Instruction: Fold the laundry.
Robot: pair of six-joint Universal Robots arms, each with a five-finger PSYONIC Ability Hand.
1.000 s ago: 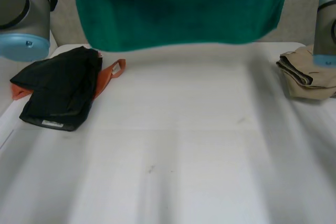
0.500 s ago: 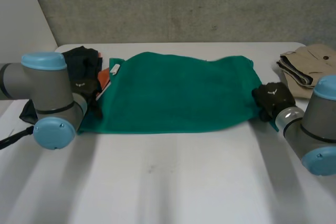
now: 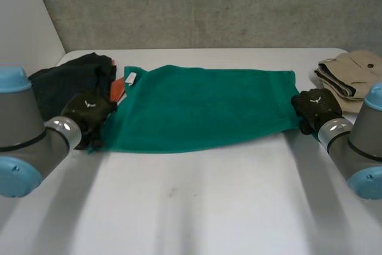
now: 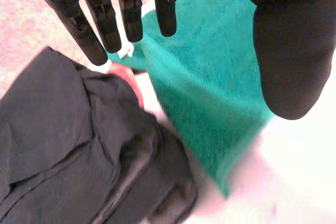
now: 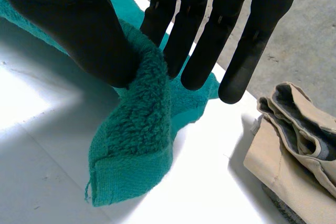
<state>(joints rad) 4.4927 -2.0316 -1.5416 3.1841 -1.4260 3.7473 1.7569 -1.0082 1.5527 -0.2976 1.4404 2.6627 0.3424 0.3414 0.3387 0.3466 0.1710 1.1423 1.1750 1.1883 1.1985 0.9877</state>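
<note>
A green towel [image 3: 203,108] lies spread flat across the middle of the white table [image 3: 197,207]. My left hand [image 3: 88,114] hovers just off its near left corner. In the left wrist view that hand [image 4: 128,9] is open, fingers straight and thumb wide apart, with the towel's corner [image 4: 220,103] lying free under it. My right hand [image 3: 315,107] is at the towel's right edge. In the right wrist view this hand [image 5: 210,30] pinches a fold of the towel [image 5: 139,124] between thumb and straight fingers, and the corner droops onto the table.
A dark garment pile [image 3: 65,85] with an orange cloth [image 3: 117,91] beneath it lies beside my left hand, close to the towel's left edge. Folded beige trousers [image 3: 352,79] sit at the far right, behind my right hand. A grey wall runs behind the table.
The towel, hanging in the air a second ago, has come down flat on the table. My left hand has let go of its corner and drawn back leftwards. The right hand keeps its pinch.
</note>
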